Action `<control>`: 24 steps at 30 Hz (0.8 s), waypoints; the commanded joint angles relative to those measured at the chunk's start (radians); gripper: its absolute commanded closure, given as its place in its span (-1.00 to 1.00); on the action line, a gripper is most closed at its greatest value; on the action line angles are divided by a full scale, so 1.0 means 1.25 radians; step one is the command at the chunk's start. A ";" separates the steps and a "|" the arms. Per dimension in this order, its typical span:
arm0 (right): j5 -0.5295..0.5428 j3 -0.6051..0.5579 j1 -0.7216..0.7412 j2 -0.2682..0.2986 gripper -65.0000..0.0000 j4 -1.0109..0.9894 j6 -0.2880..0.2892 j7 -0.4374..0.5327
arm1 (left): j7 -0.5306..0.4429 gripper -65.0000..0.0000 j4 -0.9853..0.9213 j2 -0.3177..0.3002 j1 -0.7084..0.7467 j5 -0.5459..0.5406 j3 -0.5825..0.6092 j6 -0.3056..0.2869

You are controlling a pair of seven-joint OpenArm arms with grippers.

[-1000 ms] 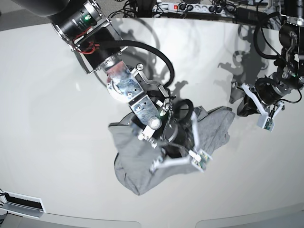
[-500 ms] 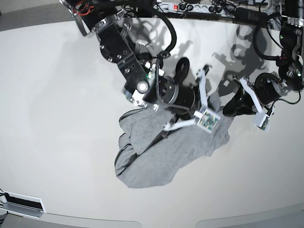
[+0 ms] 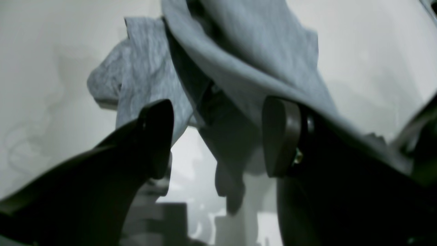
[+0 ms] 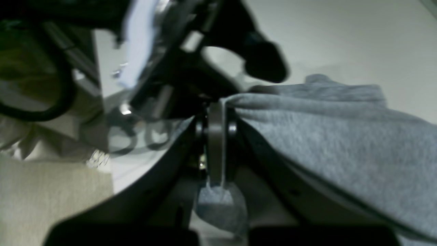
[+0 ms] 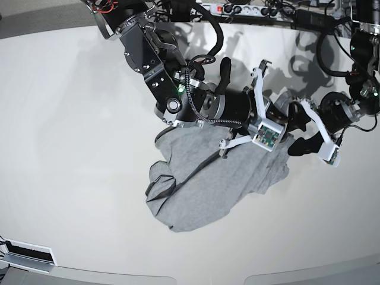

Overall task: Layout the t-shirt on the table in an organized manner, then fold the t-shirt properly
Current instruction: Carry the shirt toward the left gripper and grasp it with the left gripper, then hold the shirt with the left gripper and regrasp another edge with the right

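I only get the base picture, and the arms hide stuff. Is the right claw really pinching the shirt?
Observer: Yes. The right wrist view shows the right gripper shut on a fold of the t-shirt.
Operator: And the left one?
Observer: The left gripper is open. Cloth hangs between its fingers, not pinched.
Operator: Does it touch at all?
Observer: The shirt's edge seems to drape over one finger.

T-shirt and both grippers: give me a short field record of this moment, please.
garment: grey t-shirt, crumpled, not laid flat
surface: white table
right gripper: shut, pinching an edge of the shirt's fabric
left gripper: jaws apart, cloth hanging between them and draped over one finger, nothing clamped
lettering: none visible
fold state: not started
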 commanded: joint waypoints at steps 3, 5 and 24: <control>0.034 -0.002 0.014 -0.016 1.00 0.014 0.010 0.017 | -0.017 -0.27 0.013 0.007 -0.009 -0.021 0.016 -0.011; 0.060 -0.002 0.014 -0.016 1.00 0.014 0.016 0.020 | -0.017 -0.27 0.013 0.010 -0.009 -0.020 0.044 -0.011; 0.178 -0.033 0.026 -0.016 1.00 0.014 0.016 -0.078 | -0.017 1.00 0.012 0.132 -0.076 0.130 0.159 0.052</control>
